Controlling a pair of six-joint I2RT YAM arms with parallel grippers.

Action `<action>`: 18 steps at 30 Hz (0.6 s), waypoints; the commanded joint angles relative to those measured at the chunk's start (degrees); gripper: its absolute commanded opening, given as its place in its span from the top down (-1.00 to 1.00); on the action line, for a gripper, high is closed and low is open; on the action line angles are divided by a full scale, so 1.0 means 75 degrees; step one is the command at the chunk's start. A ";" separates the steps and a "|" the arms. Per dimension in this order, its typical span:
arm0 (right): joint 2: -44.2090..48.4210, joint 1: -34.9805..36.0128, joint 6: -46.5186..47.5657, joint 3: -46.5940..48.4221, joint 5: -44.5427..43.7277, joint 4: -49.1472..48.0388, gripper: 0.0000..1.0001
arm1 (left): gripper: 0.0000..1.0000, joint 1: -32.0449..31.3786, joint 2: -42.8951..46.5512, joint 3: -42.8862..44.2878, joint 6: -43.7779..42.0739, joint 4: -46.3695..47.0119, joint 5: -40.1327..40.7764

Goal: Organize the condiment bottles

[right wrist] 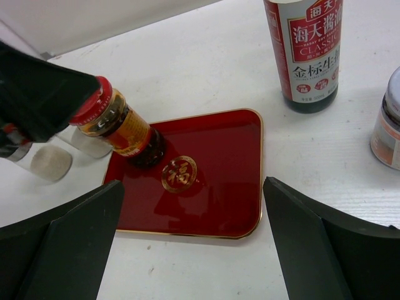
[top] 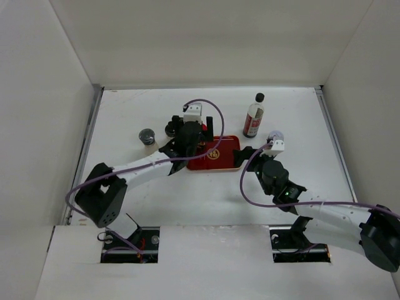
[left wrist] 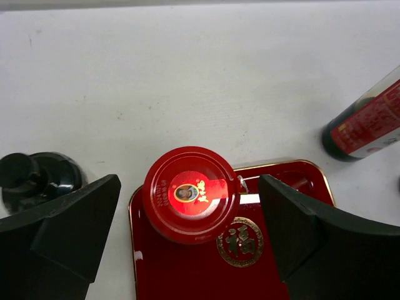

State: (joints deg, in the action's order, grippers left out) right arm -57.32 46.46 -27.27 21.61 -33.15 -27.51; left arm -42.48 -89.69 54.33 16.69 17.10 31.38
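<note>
The red-lidded jar point(left wrist: 190, 194) stands on the far left corner of the flat red tray point(top: 220, 155). My left gripper point(top: 186, 149) is open around its lid, with a gap on each side, and also shows in the left wrist view point(left wrist: 189, 209). The jar shows in the right wrist view point(right wrist: 119, 125) too. My right gripper point(right wrist: 190, 234) is open and empty at the tray's near right edge point(top: 245, 156). The tall black-capped red-labelled bottle point(top: 253, 115) stands behind the tray. The pale-lidded jar point(top: 275, 135) stands right of the tray. The grey-topped shaker point(top: 147, 136) and the small dark-capped bottle point(left wrist: 34, 178) stand left of it.
The tray point(right wrist: 212, 181) has a gold emblem in the middle and is otherwise bare beside the jar. White walls close the table at the back and both sides. The tall bottle point(right wrist: 309, 56) stands close to the tray's far right corner.
</note>
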 commanded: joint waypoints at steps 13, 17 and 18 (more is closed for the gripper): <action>-0.0127 -0.0083 -0.0173 0.0107 0.0224 -0.0375 -1.00 | -0.78 0.1870 0.3476 -0.1689 0.0903 -0.1565 0.0986; -0.0209 -0.0083 -0.0162 0.0142 0.0306 -0.0352 -1.00 | -0.74 0.2295 0.2656 -0.1455 0.0916 -0.1426 0.0785; -0.0221 -0.0060 -0.0138 0.0166 0.0295 -0.0340 -1.00 | -0.74 0.2318 0.2434 -0.1408 0.0892 -0.1321 0.0890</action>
State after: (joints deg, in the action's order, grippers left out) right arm -58.70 46.13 -28.12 21.61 -31.81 -27.49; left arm -25.61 -68.75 43.07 22.11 7.75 38.89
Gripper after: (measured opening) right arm 0.999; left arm 0.874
